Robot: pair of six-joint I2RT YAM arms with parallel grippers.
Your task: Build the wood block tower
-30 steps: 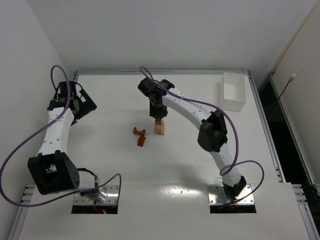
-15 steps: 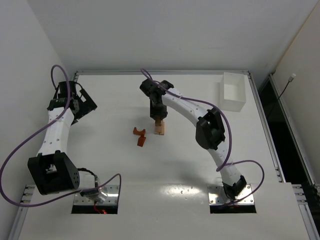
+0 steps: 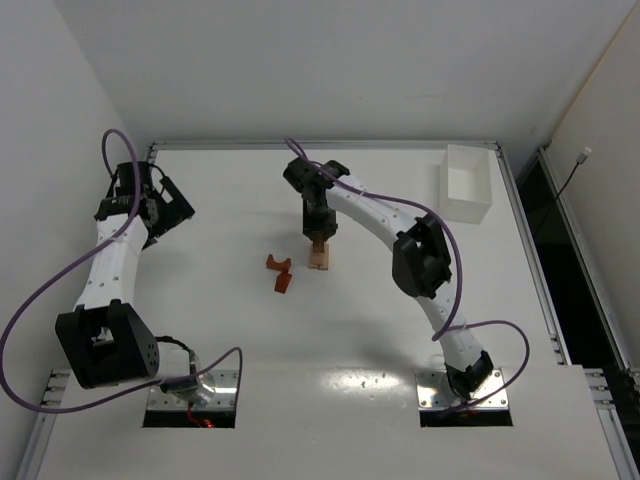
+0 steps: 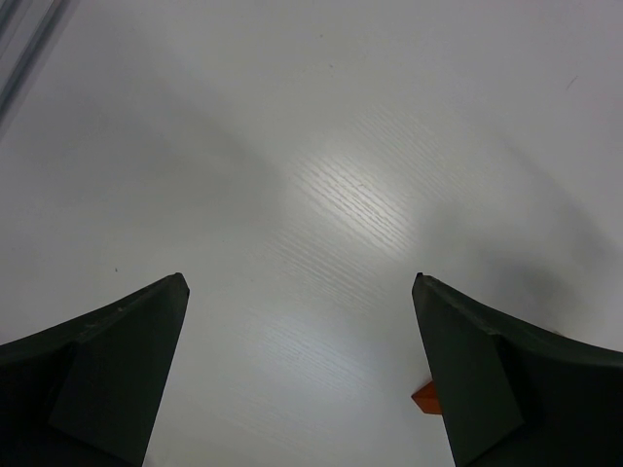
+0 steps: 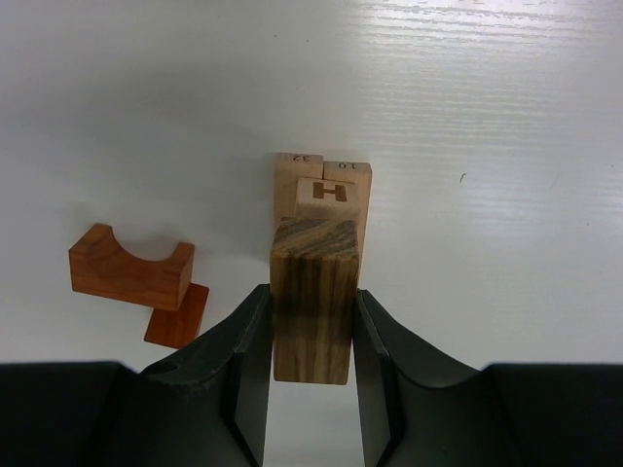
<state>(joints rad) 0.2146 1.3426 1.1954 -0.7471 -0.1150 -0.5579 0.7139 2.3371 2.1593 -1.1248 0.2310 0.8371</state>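
Observation:
My right gripper point(image 3: 318, 236) is shut on a streaked dark brown wood block point(image 5: 311, 302). It holds the block directly over the tower point(image 3: 319, 260), a small stack of pale tan blocks whose top cube is marked H point(image 5: 331, 195). I cannot tell whether the block touches the stack. A reddish-orange arch point(image 5: 129, 269) and a flat reddish-orange piece point(image 5: 178, 316) lie just left of the tower, and both show in the top view point(image 3: 279, 272). My left gripper point(image 3: 162, 210) is open and empty at the far left; its wrist view point(image 4: 299, 282) shows bare table and an orange corner point(image 4: 424, 397).
A white rectangular box point(image 3: 466, 183) stands at the back right corner. Metal rails run along the table's edges, and a wall stands close on the left beside the left arm.
My right arm has shifted slightly, its elbow swinging a little left, with the block still gripped over the stack. The left arm has not moved.

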